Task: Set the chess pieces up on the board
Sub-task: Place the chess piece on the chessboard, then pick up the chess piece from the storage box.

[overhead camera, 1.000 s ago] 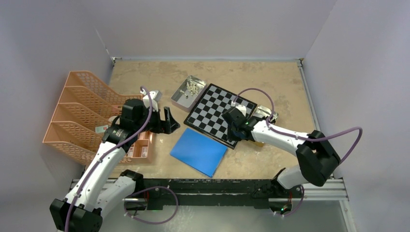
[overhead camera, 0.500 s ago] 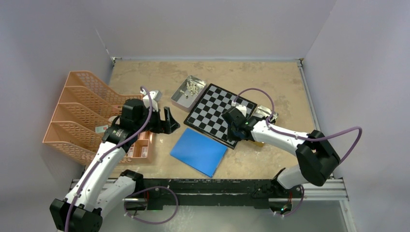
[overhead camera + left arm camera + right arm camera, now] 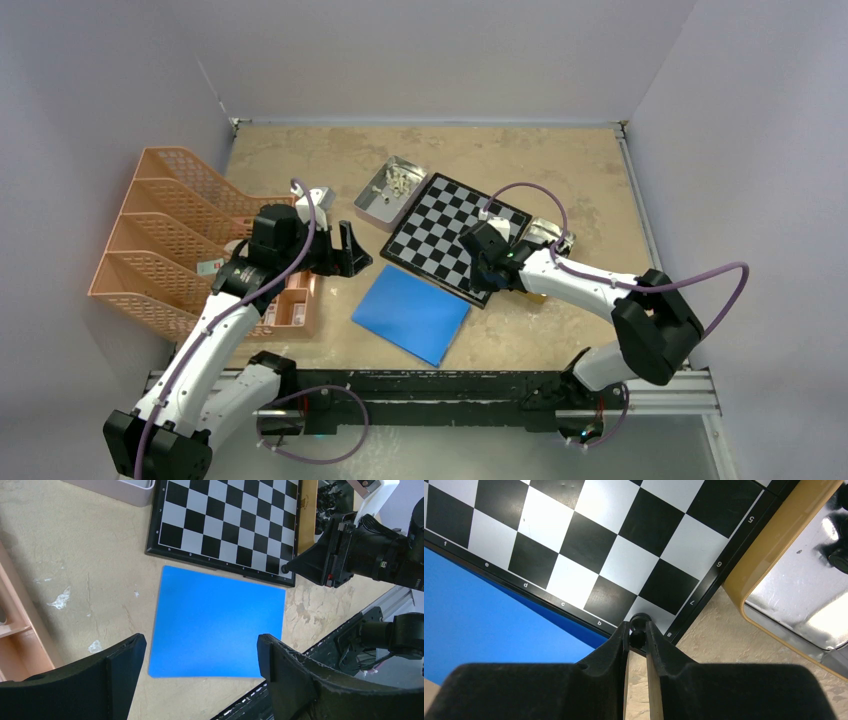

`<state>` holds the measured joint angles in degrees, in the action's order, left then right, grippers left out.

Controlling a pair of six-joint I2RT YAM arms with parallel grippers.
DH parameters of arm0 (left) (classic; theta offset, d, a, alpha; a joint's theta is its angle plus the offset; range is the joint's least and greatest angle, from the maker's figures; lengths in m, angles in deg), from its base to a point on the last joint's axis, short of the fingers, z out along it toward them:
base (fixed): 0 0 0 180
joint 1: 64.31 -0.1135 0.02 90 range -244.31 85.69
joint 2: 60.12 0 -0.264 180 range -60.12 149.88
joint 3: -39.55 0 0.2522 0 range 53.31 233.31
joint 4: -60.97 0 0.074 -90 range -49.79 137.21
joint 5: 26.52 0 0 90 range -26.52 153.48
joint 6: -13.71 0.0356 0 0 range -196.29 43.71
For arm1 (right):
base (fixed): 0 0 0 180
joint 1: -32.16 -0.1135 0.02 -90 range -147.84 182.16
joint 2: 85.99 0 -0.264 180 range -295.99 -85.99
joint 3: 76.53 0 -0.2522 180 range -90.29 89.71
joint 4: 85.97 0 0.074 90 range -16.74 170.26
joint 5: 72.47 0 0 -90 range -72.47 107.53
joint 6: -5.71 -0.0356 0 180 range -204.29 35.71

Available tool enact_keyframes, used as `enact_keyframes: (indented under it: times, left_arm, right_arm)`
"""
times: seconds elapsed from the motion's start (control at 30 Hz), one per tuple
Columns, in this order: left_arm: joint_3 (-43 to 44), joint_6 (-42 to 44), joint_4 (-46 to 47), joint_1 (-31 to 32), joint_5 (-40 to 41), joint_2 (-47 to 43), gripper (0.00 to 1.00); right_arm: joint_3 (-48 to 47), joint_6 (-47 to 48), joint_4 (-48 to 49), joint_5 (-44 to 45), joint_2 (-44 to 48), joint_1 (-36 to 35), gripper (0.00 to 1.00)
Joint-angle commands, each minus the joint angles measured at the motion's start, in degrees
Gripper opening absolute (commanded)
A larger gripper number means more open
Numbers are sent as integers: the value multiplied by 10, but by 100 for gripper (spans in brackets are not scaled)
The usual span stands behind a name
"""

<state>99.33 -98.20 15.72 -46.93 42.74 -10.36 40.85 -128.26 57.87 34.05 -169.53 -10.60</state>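
Note:
The board (image 3: 455, 232) of black and silvery checks lies at mid-table, bare of pieces apart from the one I hold. My right gripper (image 3: 637, 630) is shut on a small black chess piece (image 3: 639, 621) over the white corner square by the "8" mark of the board (image 3: 589, 540). In the top view the right gripper (image 3: 487, 284) is at the board's near corner. My left gripper (image 3: 201, 642) is open and empty, above the bare table between the orange tray and the board. Cream pieces lie in a tin (image 3: 392, 188). Black pieces lie in a tin (image 3: 804, 585).
The blue sheet (image 3: 412, 313) lies just before the board. An orange file rack (image 3: 160, 230) and a small orange tray (image 3: 290, 300) stand at the left. The tin of black pieces (image 3: 548, 235) sits against the board's right edge.

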Motion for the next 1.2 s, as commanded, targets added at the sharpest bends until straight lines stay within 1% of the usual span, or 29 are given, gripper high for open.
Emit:
enact_keyframes:
  times: [0.0, 0.27, 0.43, 0.5, 0.7, 0.8, 1.03, 1.17]
  left_arm:
    - [1, 1, 8, 3, -4, -3, 82]
    - [1, 1, 7, 3, -5, -4, 82]
    - [1, 2, 7, 3, -4, -5, 82]
    - [1, 1, 7, 3, -3, -6, 81]
    - [1, 1, 7, 3, -1, -7, 81]
    - [2, -1, 6, 3, -3, -5, 81]
    - [4, 2, 5, 3, -1, -7, 81]
    - [4, 2, 6, 3, -2, -17, 81]
  right_arm:
    - [-12, -7, -24, -1, 6, -3, 20]
    - [-15, -11, -24, -1, 12, -4, 29]
    - [-27, -7, -24, -8, 25, -4, 30]
    - [-32, -6, -27, -15, 30, -4, 32]
    - [-62, -15, -57, -6, 36, -3, 34]
    - [-83, -4, -63, 27, 45, -3, 33]
    - [-103, -31, -67, 119, 65, 0, 32]
    - [-110, -40, -71, 149, 73, 32, 32]
